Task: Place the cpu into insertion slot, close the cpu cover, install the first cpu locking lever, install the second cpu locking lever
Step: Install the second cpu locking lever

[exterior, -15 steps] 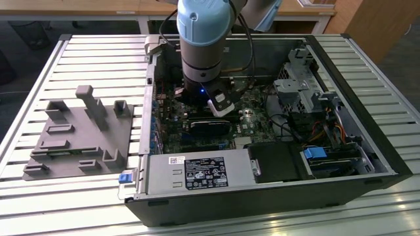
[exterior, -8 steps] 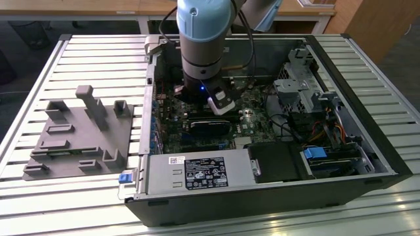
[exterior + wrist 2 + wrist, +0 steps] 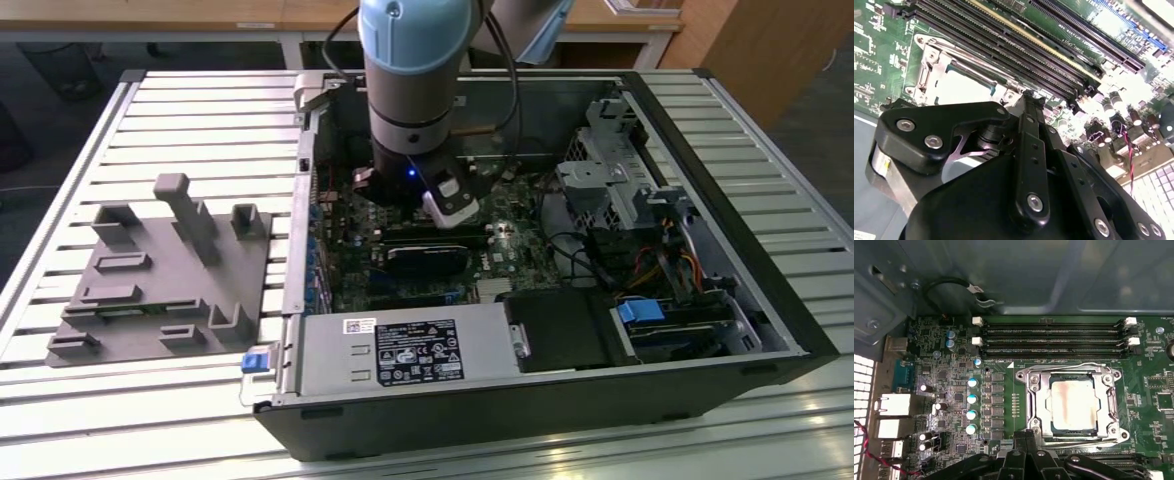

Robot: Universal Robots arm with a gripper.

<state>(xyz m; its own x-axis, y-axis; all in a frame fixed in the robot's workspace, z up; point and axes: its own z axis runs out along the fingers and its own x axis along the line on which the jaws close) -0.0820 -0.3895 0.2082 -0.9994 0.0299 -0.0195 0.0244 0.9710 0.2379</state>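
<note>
CPU (image 3: 1074,407) seated in slot (image 3: 1035,407), cover (image 3: 1111,405) down. Gripper (image 3: 1026,437) pressed together at cover's 7 o'clock corner. Lever step in hand; needs a precise hook, I judge.

You are looking at a cpu (image 3: 1074,405) with a matt silvery metal top, sitting under a cpu cover (image 3: 1037,399) of dull brushed metal. The gripper (image 3: 1026,440) is showing smooth black plastic links with shiny steel screws; the circuit board (image 3: 1149,390) is glossy green.
</note>
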